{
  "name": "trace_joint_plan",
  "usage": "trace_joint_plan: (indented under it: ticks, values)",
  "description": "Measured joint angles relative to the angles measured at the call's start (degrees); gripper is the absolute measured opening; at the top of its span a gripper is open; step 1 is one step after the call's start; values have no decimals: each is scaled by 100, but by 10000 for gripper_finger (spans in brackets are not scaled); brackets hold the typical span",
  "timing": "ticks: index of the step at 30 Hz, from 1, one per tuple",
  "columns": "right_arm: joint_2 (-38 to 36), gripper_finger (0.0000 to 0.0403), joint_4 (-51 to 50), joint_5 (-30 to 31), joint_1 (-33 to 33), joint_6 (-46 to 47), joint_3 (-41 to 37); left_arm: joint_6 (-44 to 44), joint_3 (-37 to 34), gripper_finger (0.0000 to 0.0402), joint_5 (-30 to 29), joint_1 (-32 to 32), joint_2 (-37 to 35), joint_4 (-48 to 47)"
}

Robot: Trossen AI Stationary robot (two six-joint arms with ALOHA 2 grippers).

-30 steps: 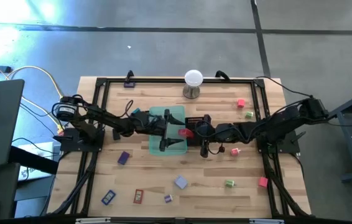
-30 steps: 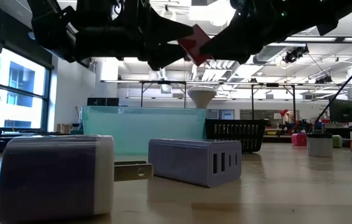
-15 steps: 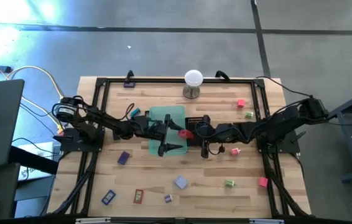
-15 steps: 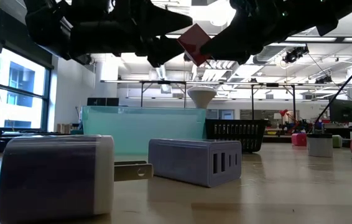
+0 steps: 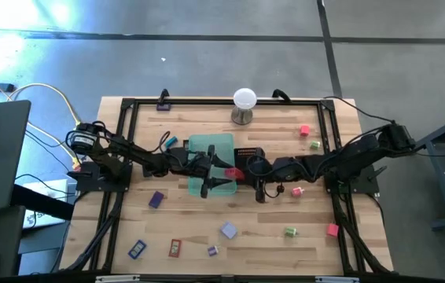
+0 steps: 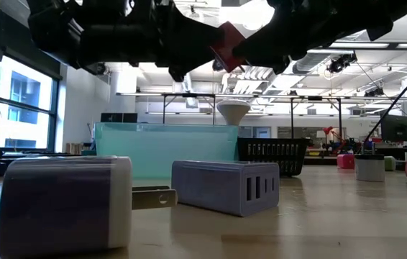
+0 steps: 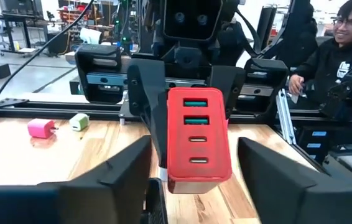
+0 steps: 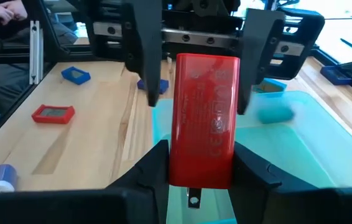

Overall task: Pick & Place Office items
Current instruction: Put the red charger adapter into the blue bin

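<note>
Both grippers around red charger (image 8: 203,118): right (image 8: 198,168) pinching, left (image 7: 191,180) spread; ports face left wrist.

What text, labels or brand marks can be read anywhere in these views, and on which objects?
None can be read.
Red charger: faint embossed marks on its side, too blurred to read.
Person's dark jacket: small light chest mark, too small to read.
Flat red item: grey face panel, no legible text.
</note>
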Motion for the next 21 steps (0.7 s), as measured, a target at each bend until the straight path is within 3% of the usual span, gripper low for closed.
trace_joint_plan:
  ticks: [5, 10, 17, 21]
  values:
    - [0, 120, -40, -158, -1, 107, 0, -305, 0, 107, -7, -3, -1, -65]
    - [0, 125, -70, -394, -13, 64, -2, -382, 4, 109, -183, -20, -9, -226]
    - [-7, 171, -300, 246, 0, -57, 0, -434, -9, 109, -323, -72, -5, -482]
    - [-4, 197, -530, 297, 8, -144, 2, -495, -9, 109, -305, -27, -17, -610]
